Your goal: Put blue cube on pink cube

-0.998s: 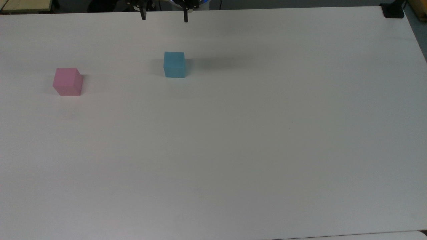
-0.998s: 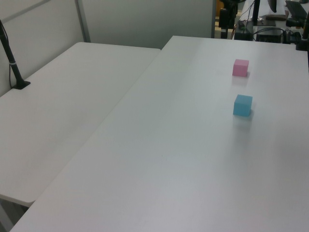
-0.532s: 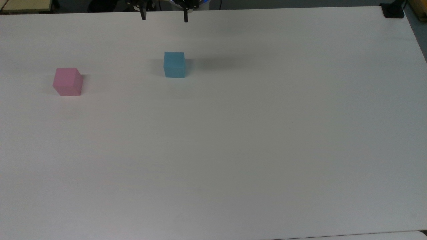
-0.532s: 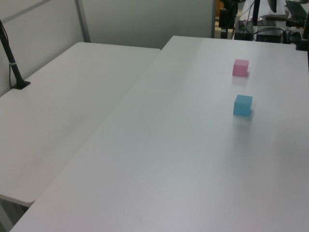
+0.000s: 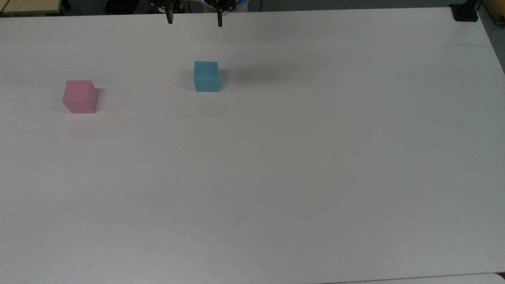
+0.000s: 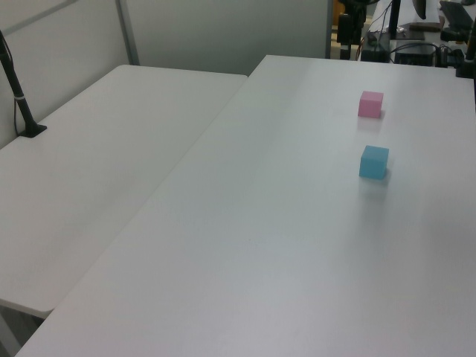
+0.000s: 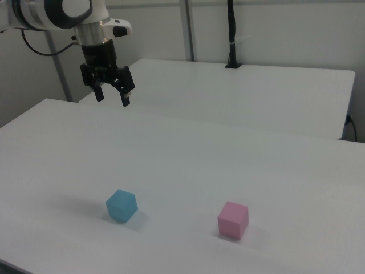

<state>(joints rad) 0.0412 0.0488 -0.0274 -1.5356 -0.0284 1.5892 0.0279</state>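
Gripper (image 7: pixel 112 97) high above the table, jaws wide, empty: descend squarely over blue cube (image 7: pixel 121 205), straddling opposite flat faces, before carrying to pink cube (image 7: pixel 232 219).

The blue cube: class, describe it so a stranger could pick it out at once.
On the large white table, two small cubes sit apart. In the top view, the blue cube lies nearest below the open hand. Its neighbour, the pink cube, sits further toward the top view's left.

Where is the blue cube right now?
The blue cube sits on the white table, toward the top view's upper left, apart from the pink cube on its left and below the open hand.
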